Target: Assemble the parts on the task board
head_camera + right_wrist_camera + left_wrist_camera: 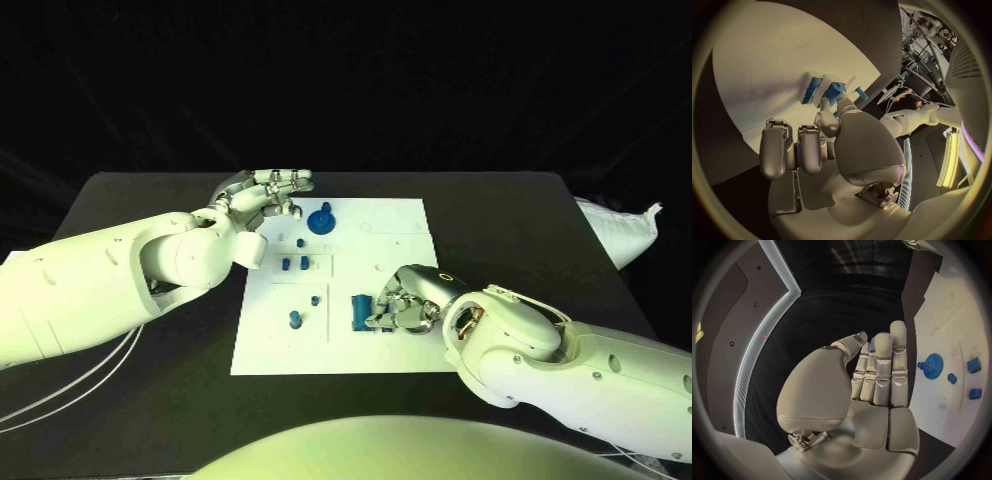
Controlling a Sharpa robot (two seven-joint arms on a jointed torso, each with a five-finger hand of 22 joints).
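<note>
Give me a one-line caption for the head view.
Right hand works blue parts on the white task board; left hand hovers.

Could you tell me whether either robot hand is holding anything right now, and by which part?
The right robot hand pinches a blue part near its end; the left robot hand holds nothing.

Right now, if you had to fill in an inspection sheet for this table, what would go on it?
Surface: black table, task board in the middle.
Job's things: blue gear on the board's far part; small blue pieces mid-board; long blue bar beside the right hand.
Clutter: white bag at the table's right edge.
Hands: left hand at the board's far left corner, fingers together, holding nothing; right hand bent down on the board, touching a blue part; grip unclear.
Cables: white cables under the left arm.
Surroundings: dark backdrop.
</note>
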